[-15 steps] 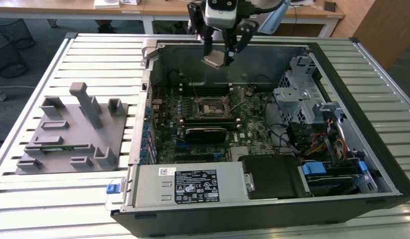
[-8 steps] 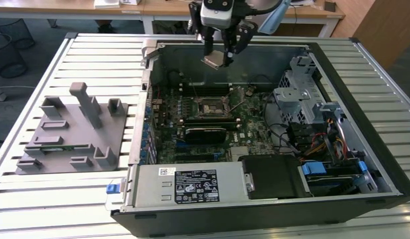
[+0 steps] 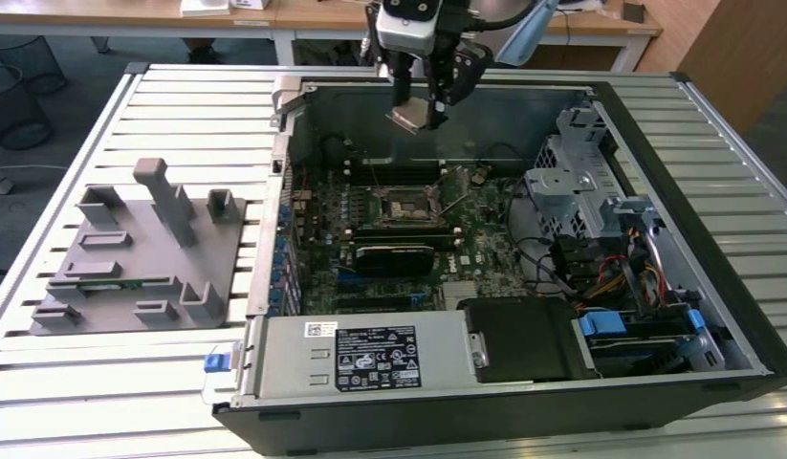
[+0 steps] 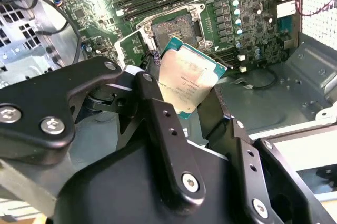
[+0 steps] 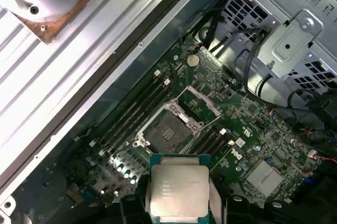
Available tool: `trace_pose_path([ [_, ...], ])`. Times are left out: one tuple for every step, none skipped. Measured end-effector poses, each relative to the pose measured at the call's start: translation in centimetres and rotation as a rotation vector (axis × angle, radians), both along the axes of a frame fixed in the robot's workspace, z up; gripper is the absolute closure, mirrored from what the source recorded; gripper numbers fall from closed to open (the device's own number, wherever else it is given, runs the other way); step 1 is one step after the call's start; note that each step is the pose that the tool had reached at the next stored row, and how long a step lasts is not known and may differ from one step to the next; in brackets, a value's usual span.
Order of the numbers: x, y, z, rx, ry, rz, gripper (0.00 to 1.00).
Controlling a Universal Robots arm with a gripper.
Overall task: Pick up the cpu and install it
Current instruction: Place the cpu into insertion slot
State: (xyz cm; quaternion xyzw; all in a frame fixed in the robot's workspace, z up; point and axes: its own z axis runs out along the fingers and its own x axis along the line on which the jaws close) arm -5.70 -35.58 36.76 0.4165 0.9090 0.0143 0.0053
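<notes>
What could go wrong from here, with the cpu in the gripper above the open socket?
1. The cpu looks tilted in the gripper; set down askew, it could damage the socket.
2. It is pinched by its edges only, so it might slip.
3. The opened load plate could catch it.

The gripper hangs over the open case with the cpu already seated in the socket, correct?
Not quite. The gripper does hang over the open case, but the cpu is not seated in the socket. The first wrist view shows it clamped between the gripper's fingers, above a bare socket.
</notes>
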Motion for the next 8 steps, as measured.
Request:
trace_pose_path([
  [0.0,0.0,-0.01,0.0,0.0,-0.01,0.47],
  [0.0,0.0,-0.02,0.0,0.0,-0.021,0.47],
  [0.0,0.0,-0.03,-0.0001,0.0,-0.034,0.47],
  [0.0,0.0,-0.04,0.0,0.0,-0.046,0.47],
  [0.0,0.0,-0.05,0.0,0.0,-0.058,0.47],
  [0.0,0.0,-0.06,-0.0001,0.0,-0.073,0.47],
  [0.0,0.0,-0.08,0.0,-0.0001,-0.088,0.47],
  [0.0,0.0,-0.1,-0.0001,0.0,-0.105,0.47],
])
